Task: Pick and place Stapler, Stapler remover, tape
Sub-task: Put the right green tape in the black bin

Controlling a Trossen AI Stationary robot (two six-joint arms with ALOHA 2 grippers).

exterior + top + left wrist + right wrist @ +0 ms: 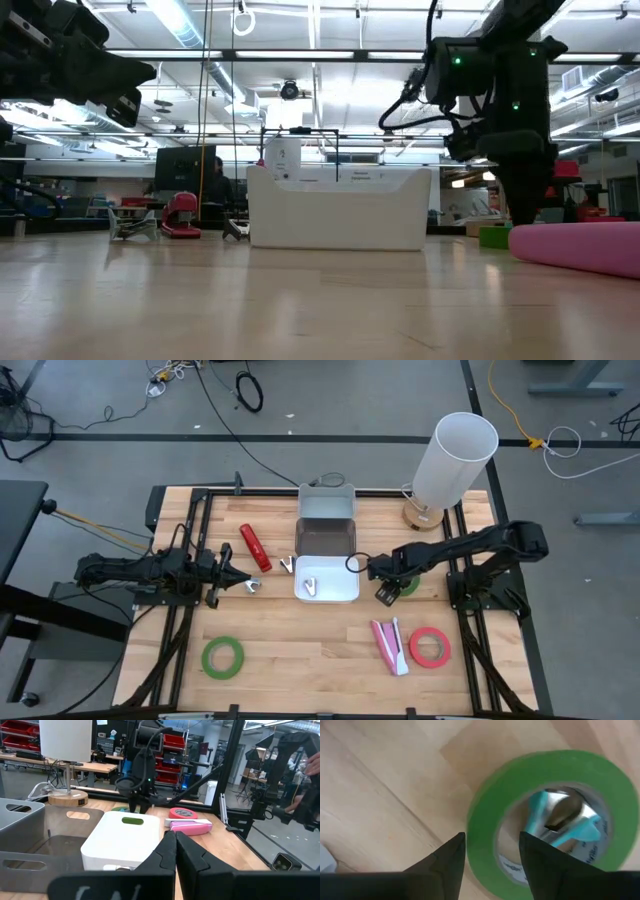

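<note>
Straddled by the parted fingers of the right gripper, the green tape roll is being approached for picking, so descent and closing are judged next.

Wooden table seen from above, dark frame rails round it. White bin at centre, staple remover lying inside; grey bin touching its far side. Red stapler left of bins, second staple remover just beside white bin. Left gripper near third staple remover. Right gripper over green tape roll, right of white bin. Near edge: green tape at left, pink stapler beside red tape. White lamp at far right corner.
</note>
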